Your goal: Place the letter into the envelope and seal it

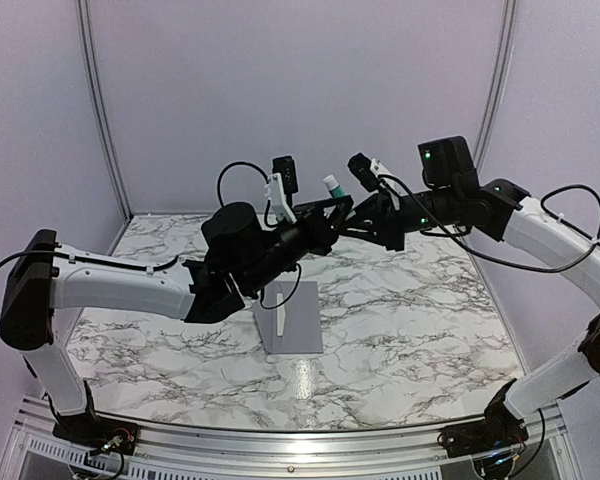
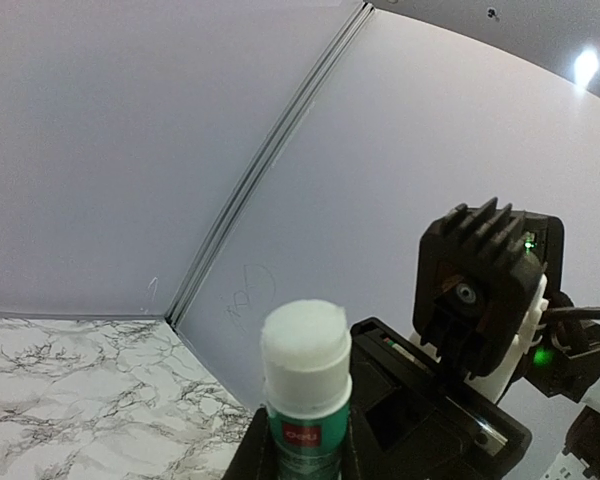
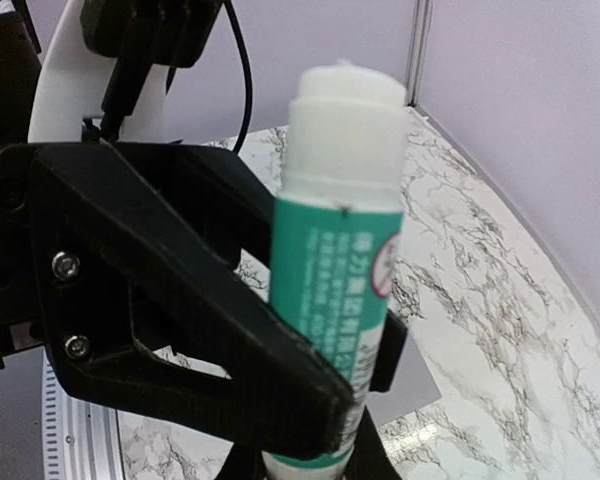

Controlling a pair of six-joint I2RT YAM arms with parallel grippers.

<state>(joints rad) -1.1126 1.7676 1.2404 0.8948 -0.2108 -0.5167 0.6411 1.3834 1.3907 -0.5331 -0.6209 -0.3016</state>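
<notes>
A green-and-white glue tube (image 1: 332, 186) is held upright in the air above the back of the table, between both arms. My left gripper (image 1: 329, 206) is shut on its green body; in the left wrist view the tube (image 2: 302, 400) rises between the fingers of the left gripper (image 2: 302, 455). My right gripper (image 1: 346, 218) meets it from the right, and in the right wrist view the right gripper (image 3: 310, 468) is closed around the base of the tube (image 3: 335, 260). The grey envelope (image 1: 290, 322) lies flat on the table below, also visible as the envelope (image 3: 412, 382). The letter's white edge is in view at the envelope.
The marble table (image 1: 410, 320) is ringed by lilac walls (image 1: 300, 80). Both arms are raised and meet over the middle back, with cables looping off them. A metal rail (image 1: 280, 440) runs along the near edge.
</notes>
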